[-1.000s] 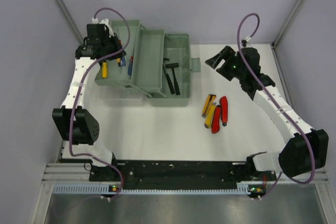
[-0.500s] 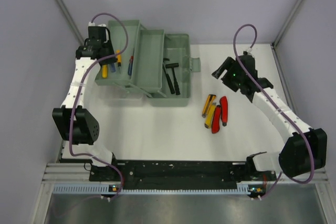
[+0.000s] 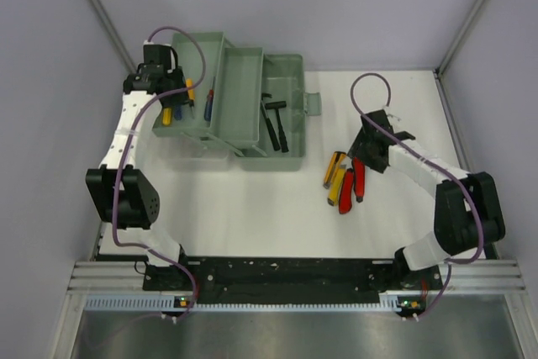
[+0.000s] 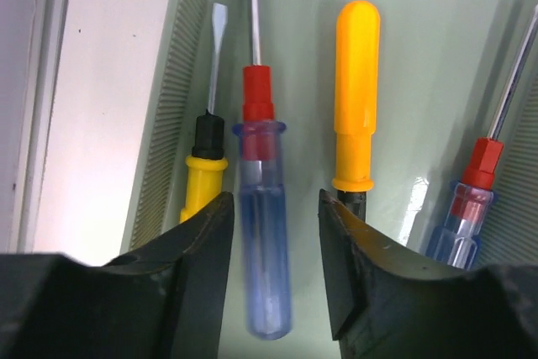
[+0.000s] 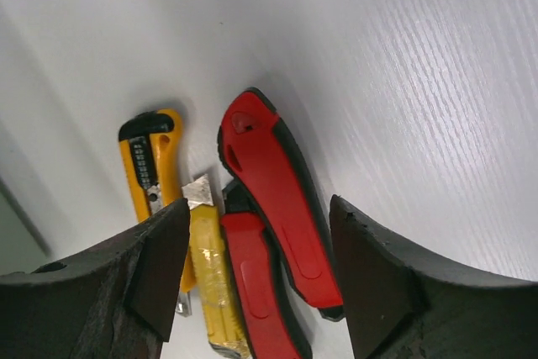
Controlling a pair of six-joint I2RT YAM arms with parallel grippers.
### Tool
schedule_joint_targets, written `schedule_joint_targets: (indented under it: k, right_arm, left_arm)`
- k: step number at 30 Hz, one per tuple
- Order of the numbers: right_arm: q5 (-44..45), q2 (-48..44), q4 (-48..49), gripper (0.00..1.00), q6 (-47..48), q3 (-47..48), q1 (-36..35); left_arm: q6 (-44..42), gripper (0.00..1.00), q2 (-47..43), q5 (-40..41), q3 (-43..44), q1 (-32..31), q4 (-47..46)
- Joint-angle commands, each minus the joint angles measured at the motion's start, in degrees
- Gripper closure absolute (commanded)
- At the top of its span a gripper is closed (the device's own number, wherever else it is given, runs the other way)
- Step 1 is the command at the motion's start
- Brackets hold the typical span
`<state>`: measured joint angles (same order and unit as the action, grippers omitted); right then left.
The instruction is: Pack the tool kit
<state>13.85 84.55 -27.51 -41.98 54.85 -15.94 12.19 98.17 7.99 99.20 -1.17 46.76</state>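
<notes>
Pale sage-green plastic toolbox sits fanned open at the far left of the white table. It's got two black hammers in the base and four small screwdrivers in the left tray. Loose on the table are two yellow utility knives and two red-and-black ones. Left gripper is parted narrowly, straddling the clear blue screwdriver. Right gripper gapes wide over the red knives.

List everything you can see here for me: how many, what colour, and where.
Toolbox: one, pale green, opened out, far left of the table.
Screwdrivers: four, two with blue handles and two with yellow, in the toolbox's left tray.
Hammers: seemingly two, black, in the toolbox's bottom.
Knives: two, yellow, on the table right of the toolbox.
More knives: two, red, beside the yellow ones.
Table: one, white.
Left claw: open, over the screwdrivers, fingers either side of a blue one.
Right claw: open, above the knives.
</notes>
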Motion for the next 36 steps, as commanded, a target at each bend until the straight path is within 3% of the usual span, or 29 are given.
schedule_joint_targets:
  k: [1, 6, 10, 17, 19, 23, 26, 36]
  right_arm:
    - [1.01, 2.97, -0.26, 0.34, 1.46, -0.27, 0.12]
    - [-0.22, 7.9, -1.06, 0.35, 3.3, 1.66, 0.04]
    - [-0.32, 10.54, -1.93, 0.44, 5.06, 3.15, -0.31]
    - [0.13, 14.67, -3.69, 0.49, 7.08, 5.35, -1.54]
    - [0.48, 15.55, -4.04, 0.53, 7.08, 5.71, -1.81]
    - [2.58, 14.68, -4.31, 0.76, 7.61, 6.49, -2.6]
    - [4.25, 12.84, -4.31, 0.87, 8.4, 7.72, -3.12]
    - [6.46, 4.84, -5.01, 0.98, 11.56, 13.96, -4.27]
  left_arm:
    - [0.56, 0.48, -0.61, -0.78, 1.78, 0.38, -1.24]
    - [0.91, 0.42, -1.49, -4.29, 4.25, 0.38, -0.71]
    - [1.35, 0.4, -2.98, -7.63, 6.53, 0.38, -0.71]
    - [0.38, 0.33, -3.95, -18.79, 11.1, 0.2, -0.09]
    - [0.38, 0.32, -4.39, -19.94, 11.89, 0.2, 0.26]
    - [0.21, 0.28, -5.44, -22.75, 12.25, 0.2, 0.08]
    - [-0.06, 0.26, -6.06, -25.91, 12.07, -0.06, -0.62]
    - [0.12, 0.23, -7.03, -38.56, 10.32, -2.69, -5.1]
